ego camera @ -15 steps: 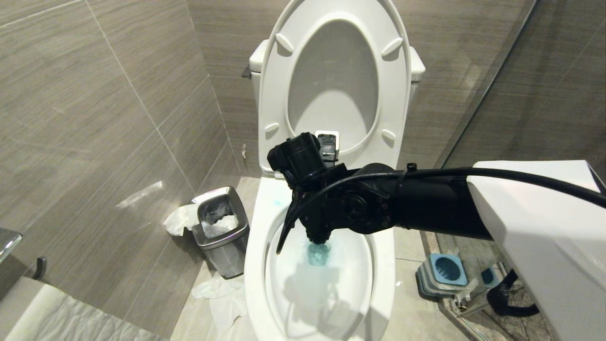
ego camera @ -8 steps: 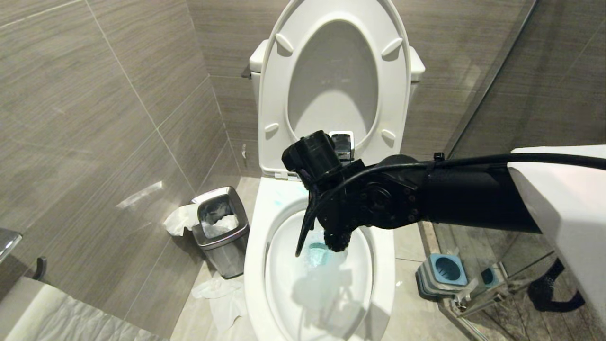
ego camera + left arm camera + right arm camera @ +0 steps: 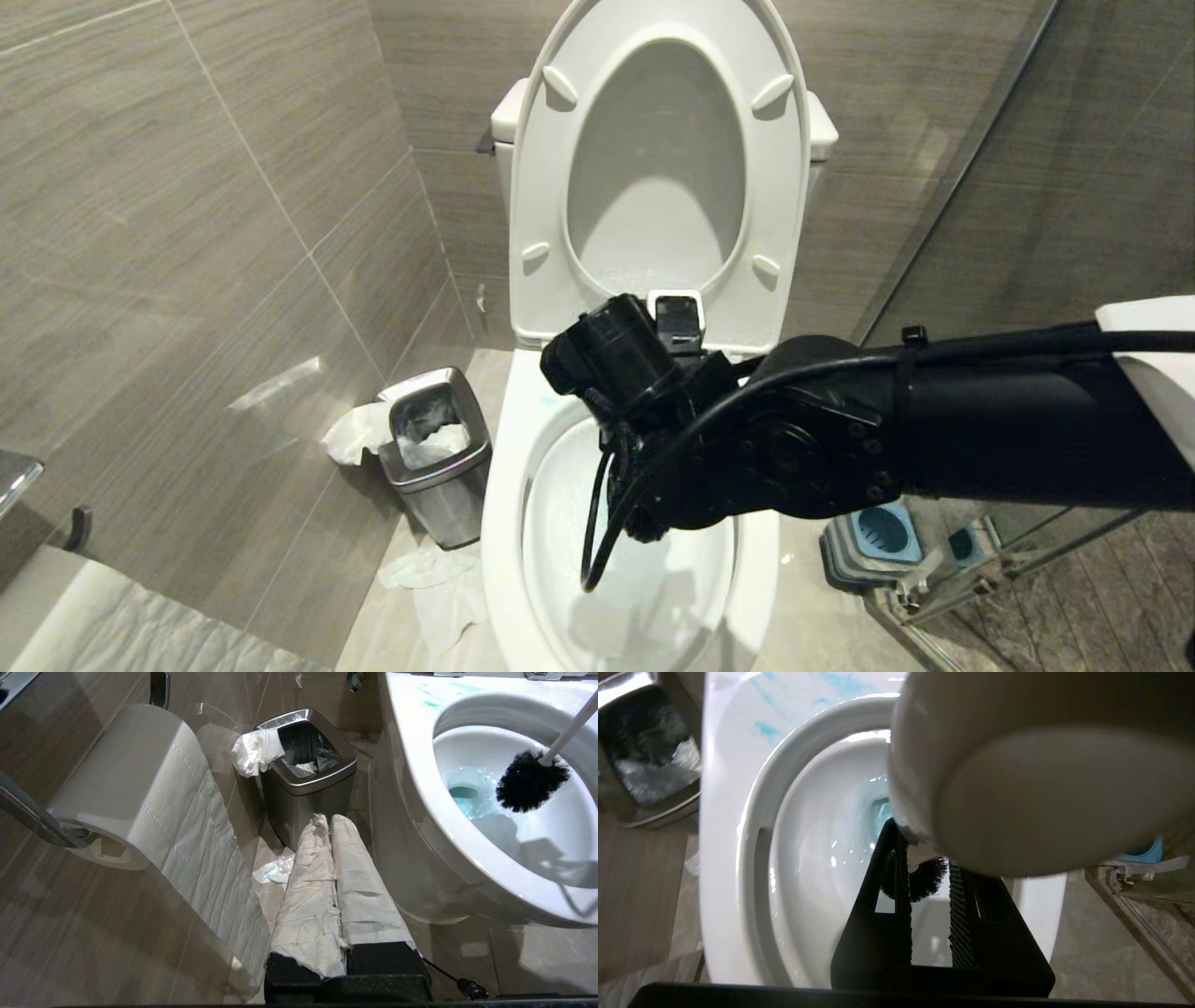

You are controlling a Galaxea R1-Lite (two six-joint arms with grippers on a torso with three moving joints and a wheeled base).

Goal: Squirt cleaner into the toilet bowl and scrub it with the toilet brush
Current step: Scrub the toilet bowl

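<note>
Brush head [image 3: 530,786] shifted off drain; R hand [image 3: 930,858] clamps handle above.

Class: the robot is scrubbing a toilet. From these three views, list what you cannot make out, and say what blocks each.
- Head view: the toilet brush and the drain are hidden behind the right arm.
- Right wrist view: the brush handle's rounded end fills the upper right of the frame, hiding half the toilet bowl; only some bristles show between the right pincer fingers.
- Left wrist view: the handle is cut off by the edge, so the grip is unseen.
</note>
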